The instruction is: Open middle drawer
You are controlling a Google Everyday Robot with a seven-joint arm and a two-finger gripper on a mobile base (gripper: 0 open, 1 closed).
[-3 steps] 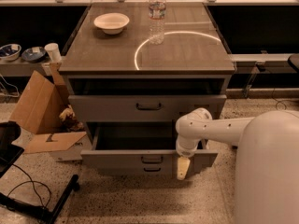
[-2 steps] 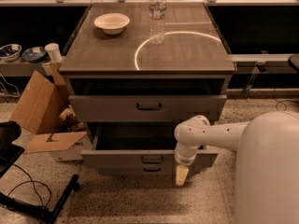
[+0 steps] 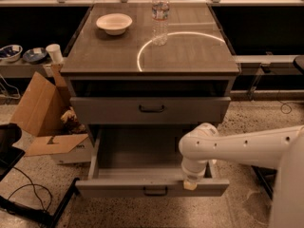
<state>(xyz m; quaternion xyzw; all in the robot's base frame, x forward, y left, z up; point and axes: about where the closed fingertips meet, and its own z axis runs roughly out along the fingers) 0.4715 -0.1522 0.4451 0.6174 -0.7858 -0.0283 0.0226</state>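
Since a second ago the middle drawer point(image 3: 118, 187) has slid further out toward 6 o'clock, and the gripper point(image 3: 190, 184) has travelled down with it, to slightly lower in the picture. In the single camera view two grey drawers can be counted. The middle drawer is the lower one, pulled well out of the cabinet, with its tray floor exposed and its front low in the picture at about 6 o'clock. One small dark loop handle point(image 3: 155, 191) sits at the centre of that front. The gripper is at the top edge of the same front, at 3 o'clock from the loop handle and apart from it. Whether it is spread or closed on that edge cannot be told. One white arm point(image 3: 247, 146) reaches in from 3 o'clock and bends down to it. The upper drawer point(image 3: 104, 110), taller-fronted with a wider handle point(image 3: 152, 109), lies at 12 o'clock from the middle drawer. On the cabinet top point(image 3: 199, 56) stand one white bowl point(image 3: 114, 23) at 11 o'clock and one water bottle point(image 3: 160, 15) at 12 o'clock, near each other but apart. At 9 o'clock from the cabinet one open cardboard box point(image 3: 38, 108) rests on the floor. Above it, a low side shelf carries two dishes point(image 3: 10, 52) point(image 3: 34, 55) and one pale cup point(image 3: 54, 53).
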